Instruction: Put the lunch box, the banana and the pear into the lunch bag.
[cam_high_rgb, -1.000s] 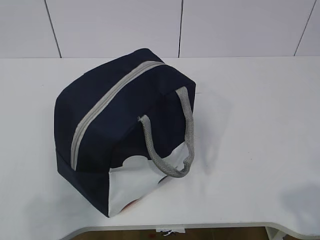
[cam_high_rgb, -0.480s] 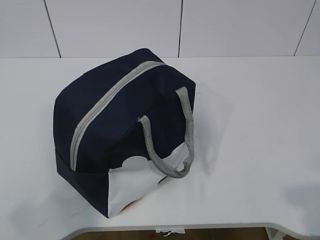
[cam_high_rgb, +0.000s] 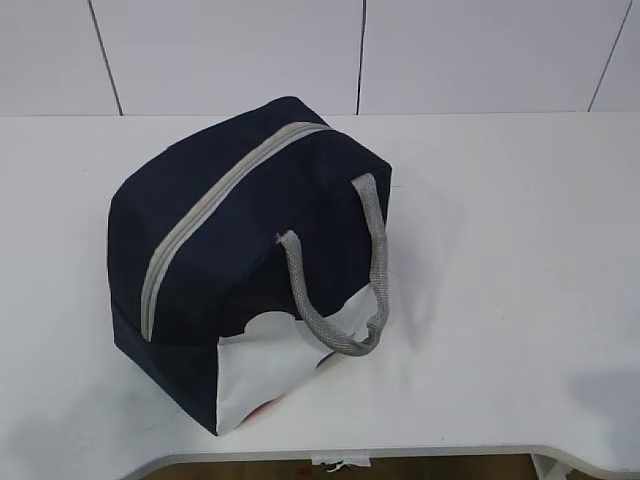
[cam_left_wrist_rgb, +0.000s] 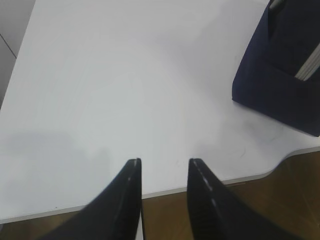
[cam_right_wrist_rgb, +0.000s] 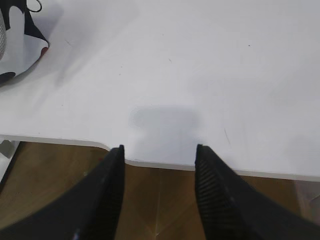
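White bench (cam_high_rgb: 520, 250) carries only our zipped navy-blue fabric lunch bag (cam_high_rgb: 240, 230); no food shows, so packing looks finished. Both claws, left claw (cam_left_wrist_rgb: 164, 167) and right claw (cam_right_wrist_rgb: 159, 152), hang part-open and empty; next we'd just retreat.

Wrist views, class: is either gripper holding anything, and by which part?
Nothing is held. The left gripper and right gripper both stand open and empty above the table.

R end effector (cam_right_wrist_rgb: 159, 155) open over table (cam_right_wrist_rgb: 200, 60) edge, lunch bag (cam_right_wrist_rgb: 15, 45) corner top-left

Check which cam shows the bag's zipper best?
Exterior view: the zipper runs in full along the top of the bag, apparently closed. Left wrist view catches only a short grey piece at the right edge. Right wrist view shows just a white bag corner, no zipper.
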